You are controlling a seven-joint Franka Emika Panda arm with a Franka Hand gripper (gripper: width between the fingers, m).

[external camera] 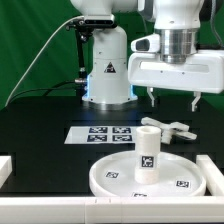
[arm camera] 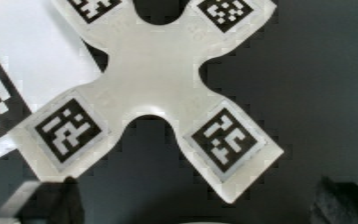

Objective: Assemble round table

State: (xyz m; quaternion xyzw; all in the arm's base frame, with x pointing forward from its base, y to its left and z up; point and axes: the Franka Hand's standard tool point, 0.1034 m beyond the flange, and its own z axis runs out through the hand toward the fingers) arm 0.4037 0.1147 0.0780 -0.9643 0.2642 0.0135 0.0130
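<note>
White plastic parts, matte, all tagged, on a black table. Status as we read it:

- **Done:** the post stands upright in the middle of the disc, so that step looks done. We can't tell whether it's fully seated.
- **Left:** the cross sits tilted on the table at 1 o'clock from the disc, just past its rim. We judge the remaining steps are to pick the cross up and fit it onto the post top.

The hand hangs above the cross, jaws spread wide, holding nothing. In the wrist view the dark fingertips flank two of the cross's arms.

Shapes:
- **Disc:** round, with a raised rim and a flat floor.
- **Post:** short cylinder with a tag on its side.
- **Cross:** flat X with pointed arm ends and curved notches between them. It has a smooth face and one square black-and-white tag per arm.

The marker board lies at 11 o'clock from the disc and is not involved.
</note>
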